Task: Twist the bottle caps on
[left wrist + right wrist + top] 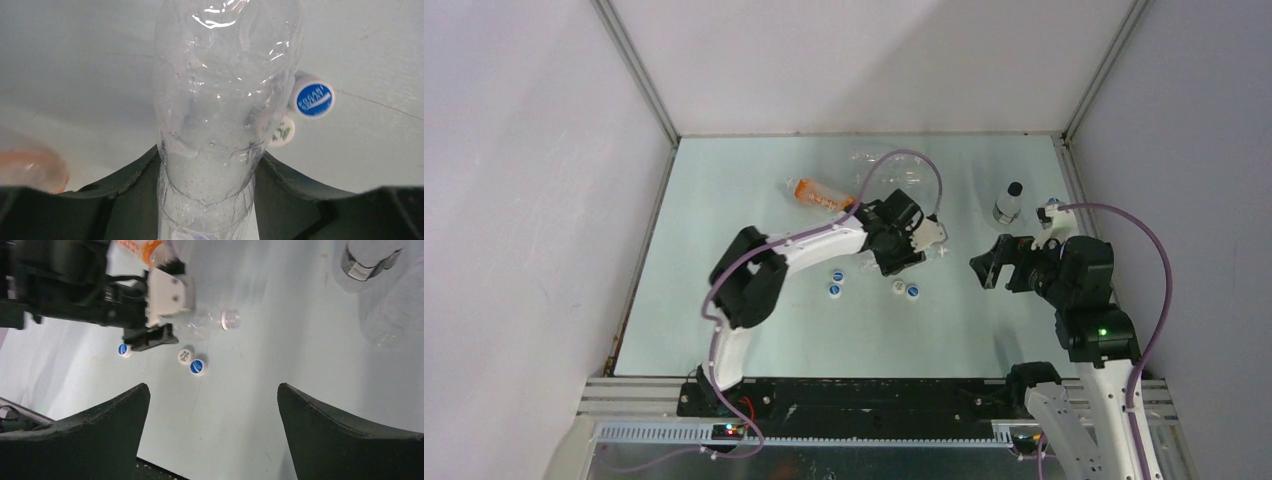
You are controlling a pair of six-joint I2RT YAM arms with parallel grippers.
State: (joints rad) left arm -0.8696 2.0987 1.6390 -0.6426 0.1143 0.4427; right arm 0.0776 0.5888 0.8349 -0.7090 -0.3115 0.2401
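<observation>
A pale green table boxed in by white walls fills the top view. The left gripper sits just past centre, pinched round a clear bottle lying on its side, while the right gripper hangs at about 3 o'clock, carrying nothing. Four loose bottle caps lie toward 6 o'clock of centre, in two pairs. I count about six bottles (the faint clear ones at 12 o'clock are hard to separate): the held one, an orange-labelled bottle at 11, two faint ones, an upright black-capped bottle at 2, and what looks like another beside it. The left wrist view shows the bottle's body clamped between the dark fingers, with a blue-topped cap and a white cap at 3 o'clock. In the right wrist view that gripper's own fingers are spread wide, and the held bottle's neck is bare. I judge the step to be steadying the bottle; next the right gripper must pick up a cap and meet the threads squarely
</observation>
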